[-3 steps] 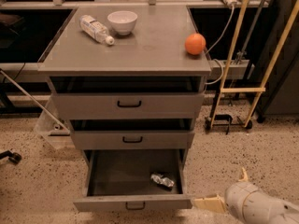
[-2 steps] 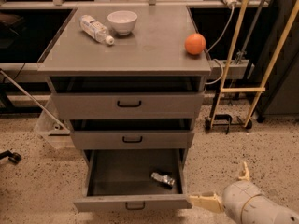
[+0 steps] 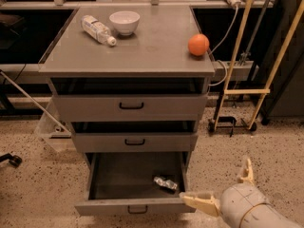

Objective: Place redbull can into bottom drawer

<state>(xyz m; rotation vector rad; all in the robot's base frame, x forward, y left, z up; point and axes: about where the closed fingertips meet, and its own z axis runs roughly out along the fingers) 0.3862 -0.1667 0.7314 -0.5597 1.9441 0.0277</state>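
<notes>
The redbull can (image 3: 165, 183) lies on its side in the open bottom drawer (image 3: 134, 206), near its right front corner. My gripper (image 3: 214, 180) is at the lower right, outside the drawer and just right of its front corner. It is open and empty. One cream finger (image 3: 199, 203) points left at the drawer front, and the other finger (image 3: 245, 170) points up.
The two upper drawers (image 3: 131, 106) are slightly ajar. On the cabinet top are a clear plastic bottle (image 3: 97, 29), a white bowl (image 3: 124, 22) and an orange ball (image 3: 198, 45). A wooden-poled stand on wheels (image 3: 233, 93) is to the right, on speckled floor.
My gripper has shifted a little to the left and up, towards the drawer's right front corner. The can and the drawers have not moved.
</notes>
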